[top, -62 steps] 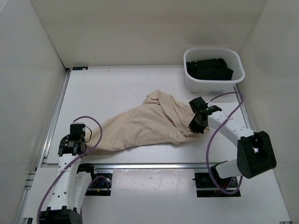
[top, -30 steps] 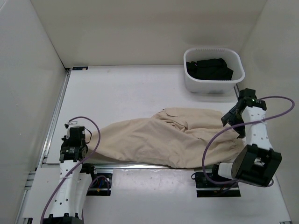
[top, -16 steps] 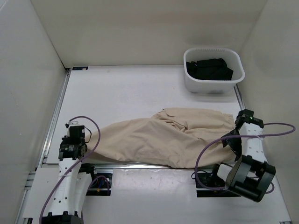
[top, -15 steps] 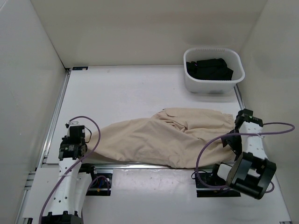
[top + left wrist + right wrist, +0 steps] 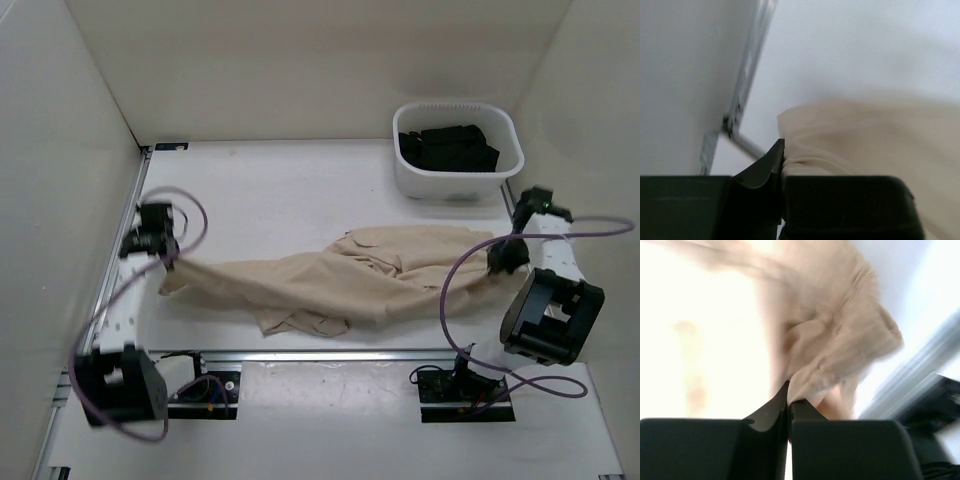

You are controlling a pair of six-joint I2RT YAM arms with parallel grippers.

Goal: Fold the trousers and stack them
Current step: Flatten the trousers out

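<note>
White table under trousers (beige, rumpled)

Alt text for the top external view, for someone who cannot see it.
Beige trousers stretch across the table, pinched at one end by the left end effector and at the other by the right end effector. A white basket of black garments sits far right.

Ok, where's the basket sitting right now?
In the top view, the basket sits at the far right corner of the table, just beyond the right end effector gripping the trousers.
</note>
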